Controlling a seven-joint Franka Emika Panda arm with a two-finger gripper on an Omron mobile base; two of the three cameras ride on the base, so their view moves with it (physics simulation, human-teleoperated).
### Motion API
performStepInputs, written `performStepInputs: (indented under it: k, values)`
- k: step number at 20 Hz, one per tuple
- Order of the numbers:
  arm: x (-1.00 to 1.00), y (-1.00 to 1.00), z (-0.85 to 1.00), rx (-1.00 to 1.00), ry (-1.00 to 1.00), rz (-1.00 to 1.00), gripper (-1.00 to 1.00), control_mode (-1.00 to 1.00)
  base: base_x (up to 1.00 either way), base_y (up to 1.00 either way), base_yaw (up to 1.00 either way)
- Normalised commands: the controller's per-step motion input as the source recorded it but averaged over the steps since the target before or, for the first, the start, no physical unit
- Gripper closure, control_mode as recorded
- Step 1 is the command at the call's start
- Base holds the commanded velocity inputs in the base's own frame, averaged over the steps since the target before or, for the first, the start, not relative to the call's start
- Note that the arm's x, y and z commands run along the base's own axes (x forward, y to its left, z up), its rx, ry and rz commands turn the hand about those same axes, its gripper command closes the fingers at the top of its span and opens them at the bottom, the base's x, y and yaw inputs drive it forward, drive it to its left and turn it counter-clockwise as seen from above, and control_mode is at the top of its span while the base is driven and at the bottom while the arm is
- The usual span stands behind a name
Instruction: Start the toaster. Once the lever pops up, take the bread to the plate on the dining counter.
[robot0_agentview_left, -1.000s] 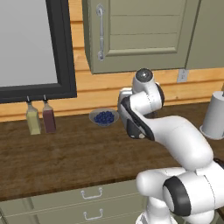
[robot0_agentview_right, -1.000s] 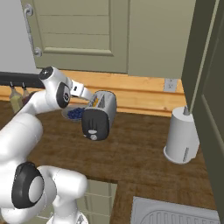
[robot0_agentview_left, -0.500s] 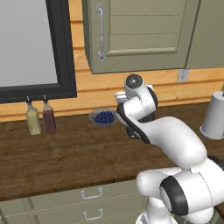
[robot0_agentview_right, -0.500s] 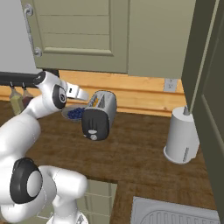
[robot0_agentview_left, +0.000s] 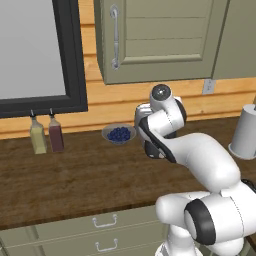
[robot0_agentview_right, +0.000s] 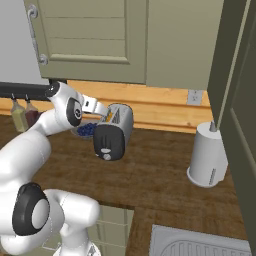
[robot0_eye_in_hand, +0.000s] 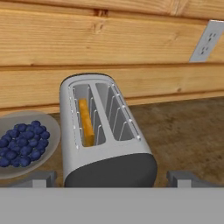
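While the toaster stands on the wooden worktop, its dark end panel faces the hand camera and its two slots run away toward the wall. One slice of bread sits in the left slot as the hand view shows it; only its golden edge is visible. The other slot holds nothing that I can see. The gripper is just in front of the toaster, at its dark end, and its two fingertips stand wide apart — wider than the toaster body, one on each side of it. They hold nothing and do not touch the toaster.

In the right base view the round pale knob on the dark panel is visible.

Just beside the toaster, on the left in the hand view, is a small grey bowl full of blue berries. Behind them is a wall of light wood planks with a white socket. Further along the worktop two bottles stand below a dark-framed window — one yellowish, one dark red. A tall grey cylinder stands well apart on the other side. Green-grey cabinets hang above, and drawers are under the worktop.
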Motion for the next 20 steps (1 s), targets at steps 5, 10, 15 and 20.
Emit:
performStepInputs:
  k: [5,10,15,20]
  values:
    - [0.0,0.0,0.0,0.0,0.0,0.0,-1.0,-1.0,0.0,0.0,0.0]
    - [0.0,0.0,0.0,0.0,0.0,0.0,-1.0,-1.0,0.0,0.0,0.0]
    - [0.0,0.0,0.0,0.0,0.0,0.0,-1.0,-1.0,0.0,0.0,0.0]
    - [0.0,0.0,0.0,0.0,0.0,0.0,-1.0,-1.0,0.0,0.0,0.0]
